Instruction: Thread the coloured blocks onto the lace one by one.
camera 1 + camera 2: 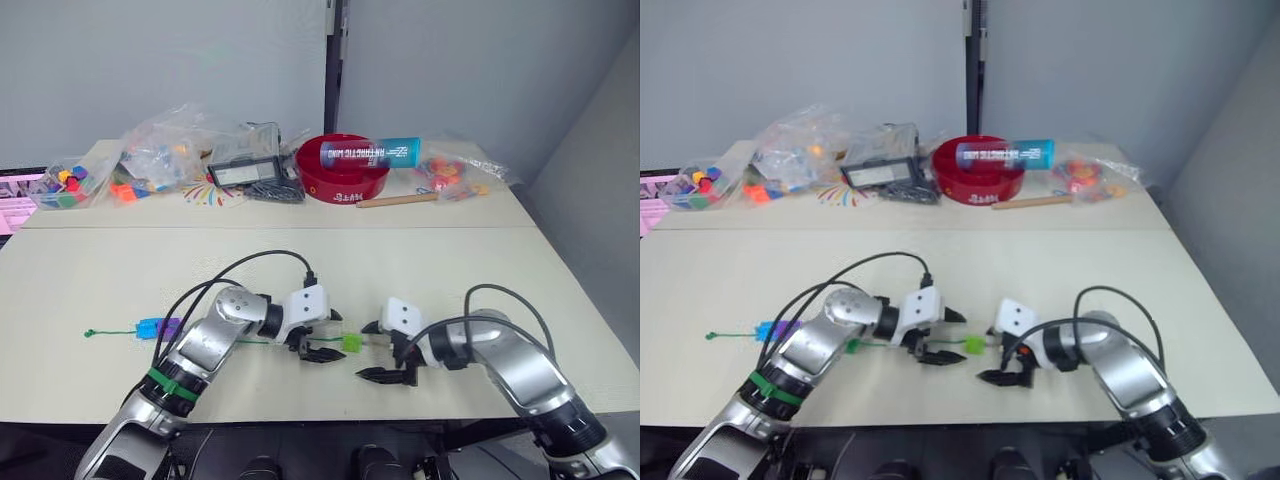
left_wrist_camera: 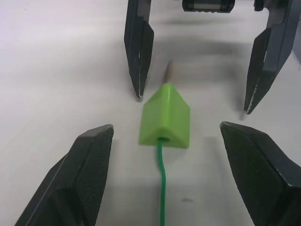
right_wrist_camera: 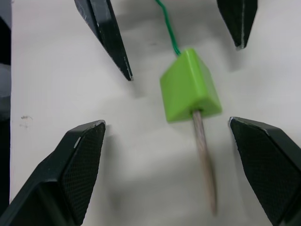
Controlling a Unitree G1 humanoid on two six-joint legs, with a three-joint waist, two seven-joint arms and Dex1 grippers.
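A light green block (image 1: 351, 343) lies on the table, threaded on the green lace (image 1: 115, 332). The lace's pale stiff tip (image 2: 170, 71) pokes out of the block's far side. My left gripper (image 1: 326, 336) is open, with its fingers on either side of the block and not touching it. My right gripper (image 1: 376, 352) faces it from the other side, also open, with the tip (image 3: 204, 155) lying between its fingers. A bright blue block (image 1: 150, 327) and a purple block (image 1: 171, 326) sit on the lace near its knotted end (image 1: 88, 333). A dark green block (image 1: 853, 346) shows beside my left arm.
On the back table are clear bags of toy pieces (image 1: 165, 150), a black device (image 1: 243, 172), a red bowl (image 1: 343, 178) with a blue tube (image 1: 370, 152) across it, a wooden stick (image 1: 397, 200) and another bag (image 1: 452, 172). Black cables loop over both arms.
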